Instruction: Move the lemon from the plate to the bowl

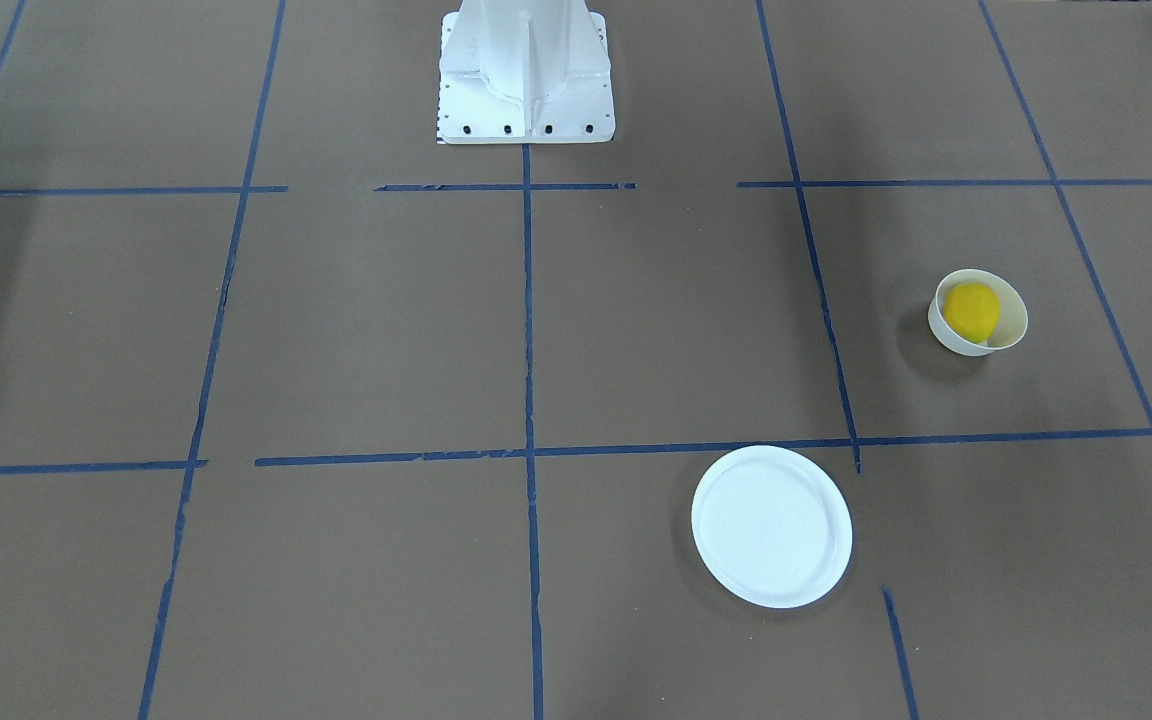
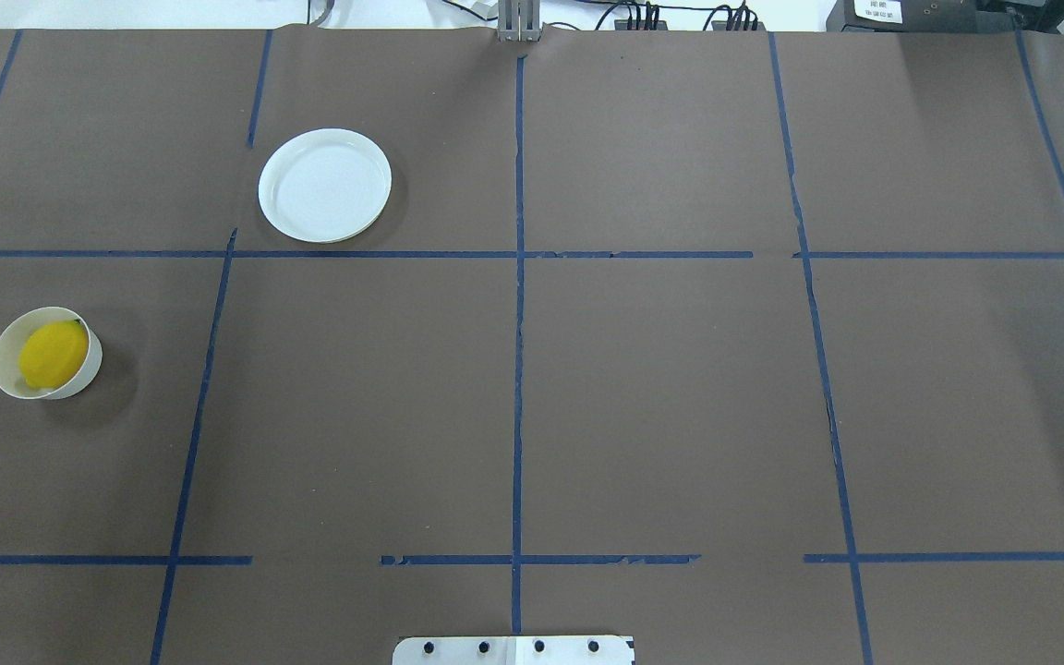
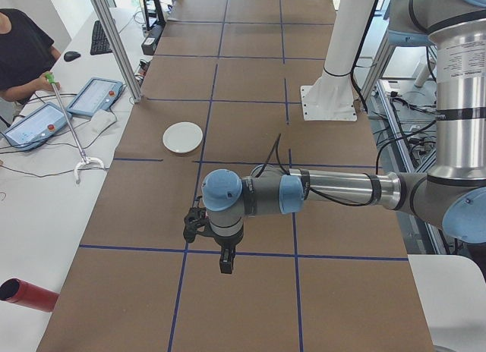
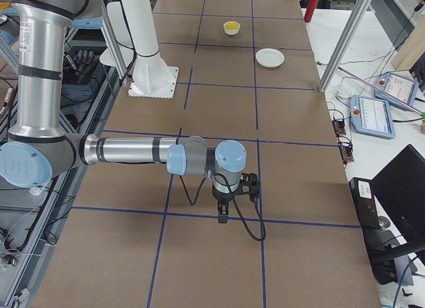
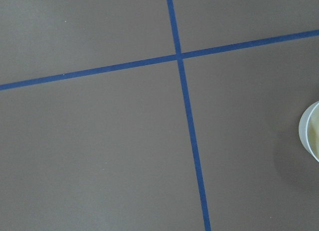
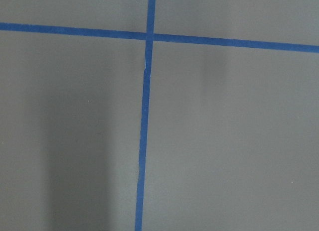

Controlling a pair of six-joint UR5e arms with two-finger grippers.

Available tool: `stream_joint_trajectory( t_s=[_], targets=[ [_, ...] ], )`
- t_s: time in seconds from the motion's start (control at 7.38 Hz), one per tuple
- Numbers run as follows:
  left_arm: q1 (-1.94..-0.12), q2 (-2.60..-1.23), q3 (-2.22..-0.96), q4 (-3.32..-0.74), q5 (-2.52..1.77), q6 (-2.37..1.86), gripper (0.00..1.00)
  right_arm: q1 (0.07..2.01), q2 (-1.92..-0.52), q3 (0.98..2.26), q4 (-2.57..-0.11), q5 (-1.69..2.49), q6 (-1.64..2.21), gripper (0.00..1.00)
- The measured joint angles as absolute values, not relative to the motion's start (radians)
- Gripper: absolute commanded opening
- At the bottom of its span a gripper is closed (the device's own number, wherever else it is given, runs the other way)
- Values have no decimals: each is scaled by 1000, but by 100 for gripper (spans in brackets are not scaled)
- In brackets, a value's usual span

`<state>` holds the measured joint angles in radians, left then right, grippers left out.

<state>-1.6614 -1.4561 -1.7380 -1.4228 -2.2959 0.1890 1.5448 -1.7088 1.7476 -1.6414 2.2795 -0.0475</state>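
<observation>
The yellow lemon (image 1: 971, 310) lies inside the small off-white bowl (image 1: 1011, 322), toward the robot's left side of the table; lemon (image 2: 53, 354) and bowl (image 2: 6, 374) also show in the overhead view. The flat white plate (image 1: 771, 527) (image 2: 325, 185) holds nothing and sits apart from the bowl, farther from the robot. The left gripper (image 3: 226, 262) shows only in the exterior left view, pointing down above the table; I cannot tell if it is open. The right gripper (image 4: 222, 215) shows only in the exterior right view, likewise unreadable. The bowl's rim (image 5: 310, 131) edges the left wrist view.
The robot's white base (image 1: 526, 80) stands at the table's robot-side edge. Blue tape lines (image 2: 518, 369) grid the brown table cover. A side table with tablets (image 3: 95, 96) and a seated operator (image 3: 23, 48) is beyond the far edge.
</observation>
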Motion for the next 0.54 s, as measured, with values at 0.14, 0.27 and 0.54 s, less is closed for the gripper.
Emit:
stream_joint_trajectory(
  t_s=[0.14,0.27,0.54],
  targets=[
    [-1663,-1456,-1736,-1422,-2298,185,100,1545,-1709,1748,-1641,2280,-48,100],
    [-1663,-1457,-1736,-1421,-2301,181,100,1545,-1709,1747,-1641,2279,-48,100],
    [-1661,-1460,-1741,-1421,-2303,168,100,1545,-1709,1747,-1641,2279,-48,100]
  ],
)
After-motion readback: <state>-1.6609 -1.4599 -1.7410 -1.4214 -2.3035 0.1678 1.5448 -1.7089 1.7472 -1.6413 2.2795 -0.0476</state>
